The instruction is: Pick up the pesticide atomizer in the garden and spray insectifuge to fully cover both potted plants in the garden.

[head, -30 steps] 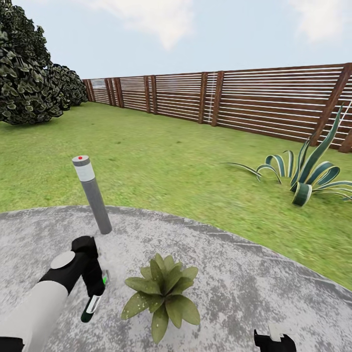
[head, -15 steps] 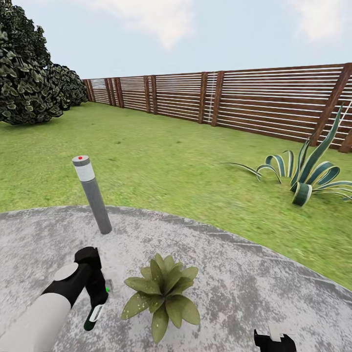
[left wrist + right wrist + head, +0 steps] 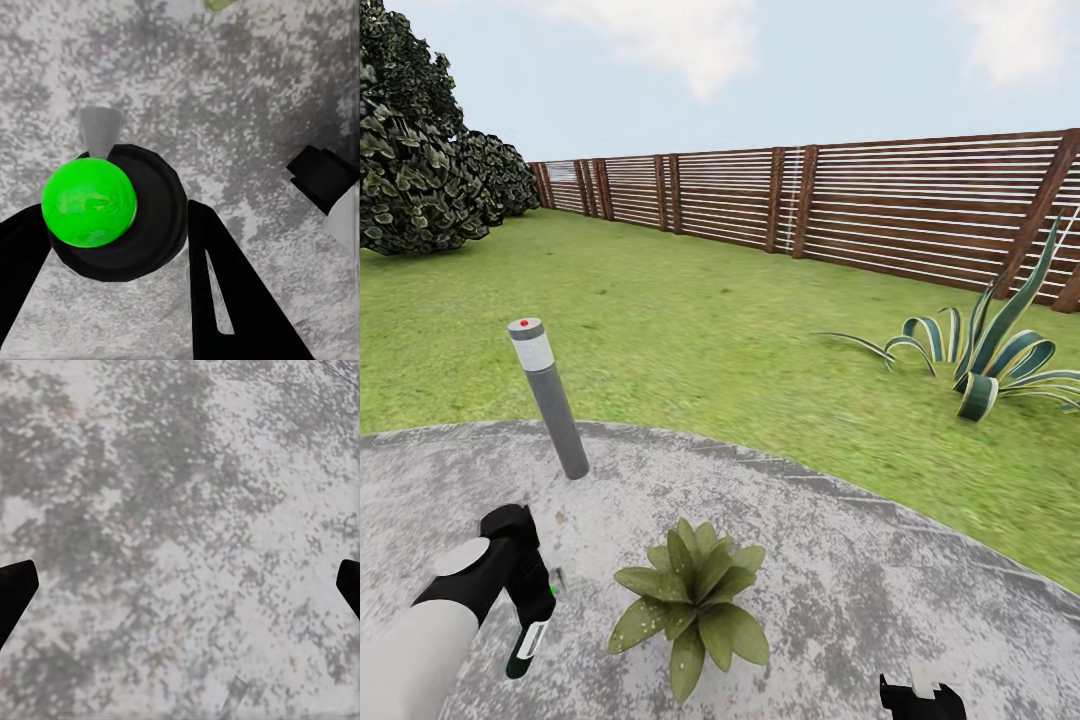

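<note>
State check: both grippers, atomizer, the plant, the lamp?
Left gripper: shut on atomizer, beside the plant.
Atomizer: held off the patio, green top between the jaws.
Right gripper: open, holds nothing.
Plant: upright on patio.
Lamp: standing upright.

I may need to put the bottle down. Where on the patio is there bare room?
Bare stone lies right of the potted plant, out to the lawn. It is tighter between plant, bollard lamp and left gripper.

Fenced garden (image 3: 690, 330): lawn, stone patio (image 3: 840, 560)
</note>
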